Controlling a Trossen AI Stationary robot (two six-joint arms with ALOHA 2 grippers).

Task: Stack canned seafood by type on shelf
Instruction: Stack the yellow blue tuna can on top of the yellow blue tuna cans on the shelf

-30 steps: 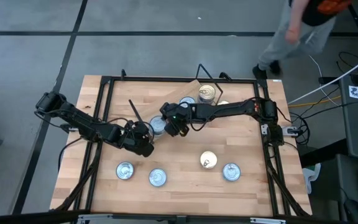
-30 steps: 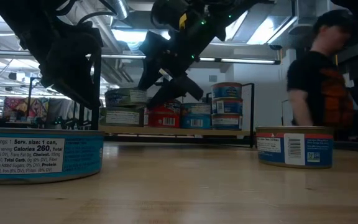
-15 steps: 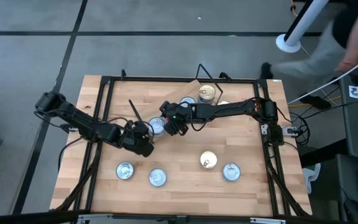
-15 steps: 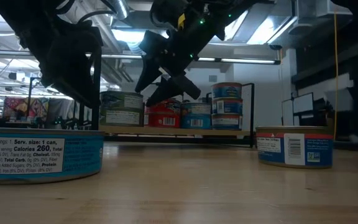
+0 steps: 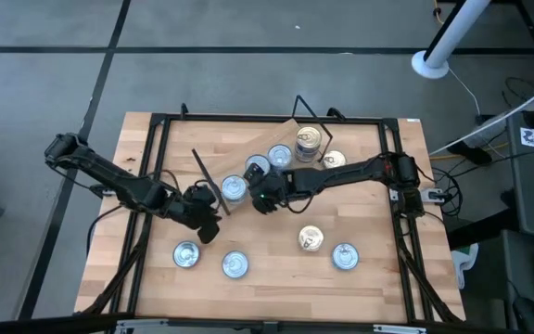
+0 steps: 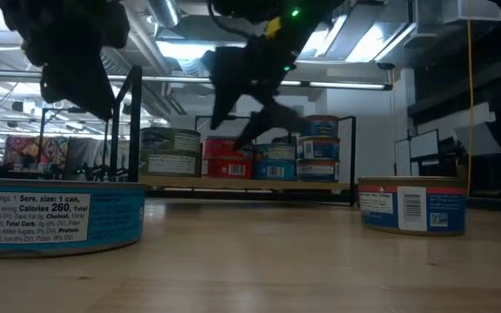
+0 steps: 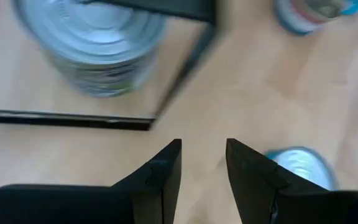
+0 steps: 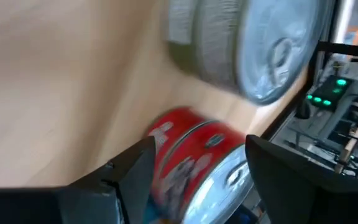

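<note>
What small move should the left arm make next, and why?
Probably move the left gripper down over the nearest loose tin on the table: its jaws stand apart and empty in the left wrist view, and five tins, among them two gold-lidded ones, lie off the shelf. The right gripper, jaws open and empty, hovers by the shelved tins.

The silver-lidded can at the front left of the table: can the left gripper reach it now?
Probably yes. The left gripper is open and empty just behind that can, with bare table between them.
</note>
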